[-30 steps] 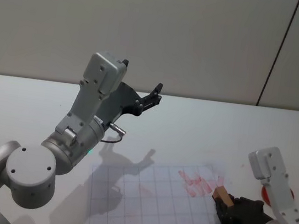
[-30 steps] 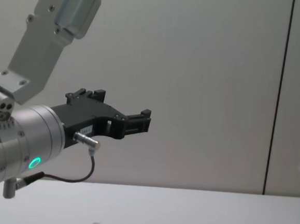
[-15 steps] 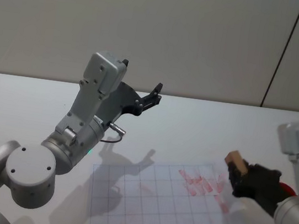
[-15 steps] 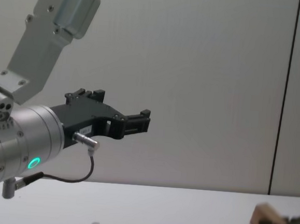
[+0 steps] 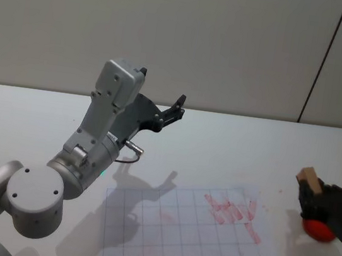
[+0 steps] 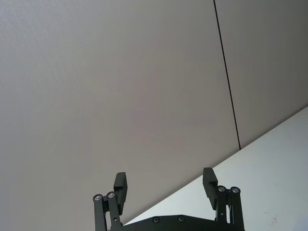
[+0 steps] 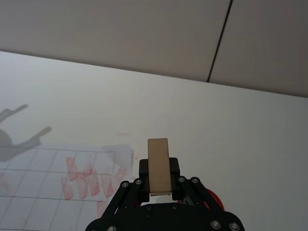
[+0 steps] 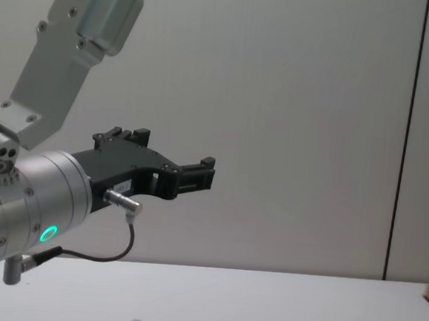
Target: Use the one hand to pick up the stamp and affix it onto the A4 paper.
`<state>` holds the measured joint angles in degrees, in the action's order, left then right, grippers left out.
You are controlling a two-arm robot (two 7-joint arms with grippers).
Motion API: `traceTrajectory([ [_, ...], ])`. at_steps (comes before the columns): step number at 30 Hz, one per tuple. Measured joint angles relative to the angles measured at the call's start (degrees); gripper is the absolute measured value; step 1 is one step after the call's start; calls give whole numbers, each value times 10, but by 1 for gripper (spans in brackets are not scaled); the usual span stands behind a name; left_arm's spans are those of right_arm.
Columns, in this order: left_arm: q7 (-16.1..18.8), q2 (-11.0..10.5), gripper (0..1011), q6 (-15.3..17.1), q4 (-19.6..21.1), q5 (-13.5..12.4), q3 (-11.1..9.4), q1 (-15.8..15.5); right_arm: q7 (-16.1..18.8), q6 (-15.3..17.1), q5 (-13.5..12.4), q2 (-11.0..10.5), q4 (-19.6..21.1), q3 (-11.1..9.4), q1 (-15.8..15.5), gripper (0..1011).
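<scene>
The stamp (image 5: 308, 176), a small tan wooden block, sits between the fingers of my right gripper (image 5: 316, 194), which is shut on it. That hand hovers off the right side of the A4 paper (image 5: 167, 242), just above a red ink pad (image 5: 318, 229). The paper is a gridded sheet with red stamp marks (image 5: 233, 210) near its far right corner. In the right wrist view the stamp (image 7: 159, 164) stands upright in the gripper (image 7: 159, 182), with the paper (image 7: 43, 166) off to one side. My left gripper (image 5: 177, 107) is raised over the table's left half, open and holding nothing.
The white table (image 5: 231, 149) runs back to a plain wall with a dark vertical seam (image 5: 324, 60). My left arm's silver body (image 5: 84, 154) stands tall beside the paper's left edge. The left gripper (image 8: 198, 174) hangs high above the tabletop.
My right gripper lifted the stamp off the paper's red marks and carried it right, to above the red ink pad. The left arm has not moved.
</scene>
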<state>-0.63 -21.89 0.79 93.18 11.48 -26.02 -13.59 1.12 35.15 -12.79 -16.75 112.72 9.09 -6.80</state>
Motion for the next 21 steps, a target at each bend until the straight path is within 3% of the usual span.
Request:
traceTrajectory([
  [10, 0, 0, 1001, 0, 0, 0, 0, 0, -29, 30, -7, -10, -9, -21, -12, 218],
  [21, 0, 0, 1001, 0, 0, 0, 0, 0, -34, 38, -7, -12, -37, -32, -13, 218],
])
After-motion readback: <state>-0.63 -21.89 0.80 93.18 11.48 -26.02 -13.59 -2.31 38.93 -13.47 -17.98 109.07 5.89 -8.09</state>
